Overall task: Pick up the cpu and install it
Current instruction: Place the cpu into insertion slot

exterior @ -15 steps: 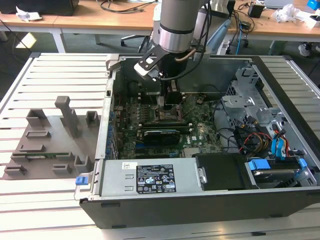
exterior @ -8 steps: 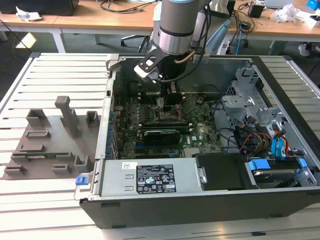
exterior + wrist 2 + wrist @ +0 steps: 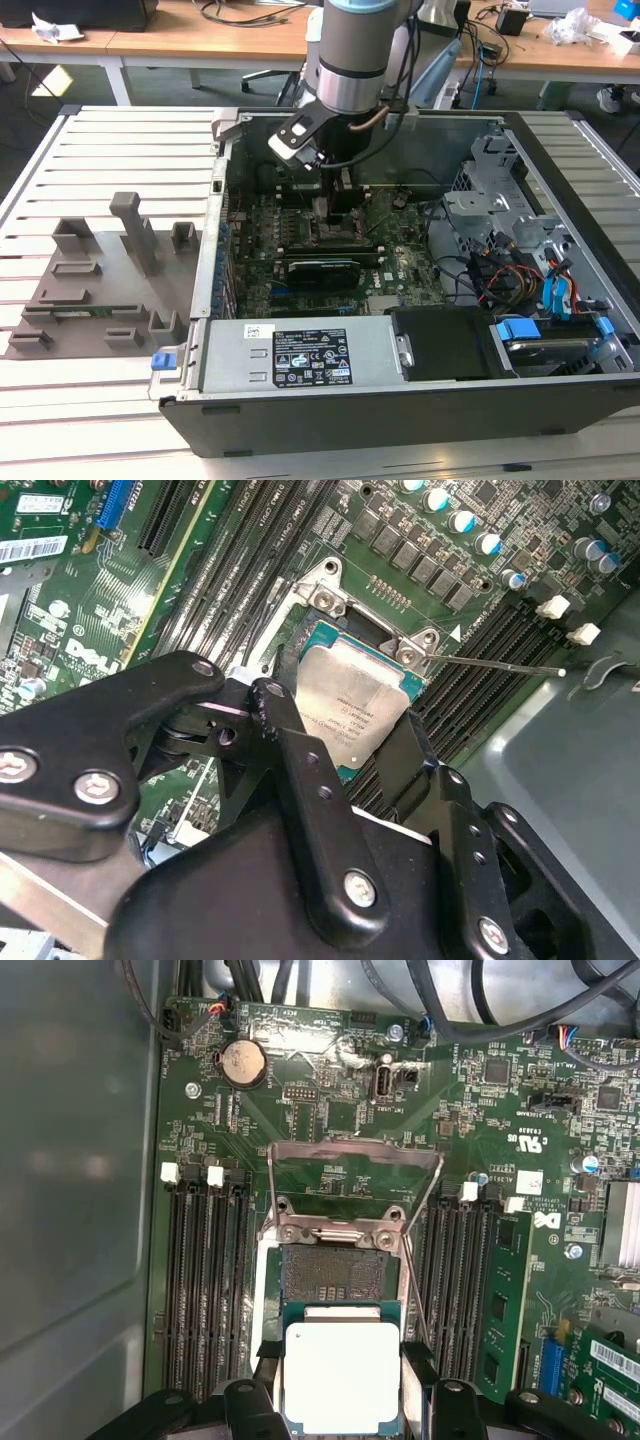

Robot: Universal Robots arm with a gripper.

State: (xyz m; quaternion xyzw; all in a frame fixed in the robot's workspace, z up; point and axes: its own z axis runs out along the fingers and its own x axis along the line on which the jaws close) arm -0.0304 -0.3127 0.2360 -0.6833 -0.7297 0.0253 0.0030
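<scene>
At the bottom centre of the first wrist view, the gripper (image 3: 342, 1365) sat clamped on the cpu (image 3: 340, 1385). The open socket (image 3: 330, 1278) lay just above it in frame, and the chip seemingly was not yet seated.

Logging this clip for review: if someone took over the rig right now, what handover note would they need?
Gripper: shut on the cpu, with one finger on each of two opposite edges, as seen in both wrist views.
Cpu: held metal side up over the open socket on the motherboard inside the computer case. It covers only part of the socket.
Done: cpu picked up and at the socket. The metal retention frame is raised.
Left: cpu not yet seated, frame not closed.
</scene>
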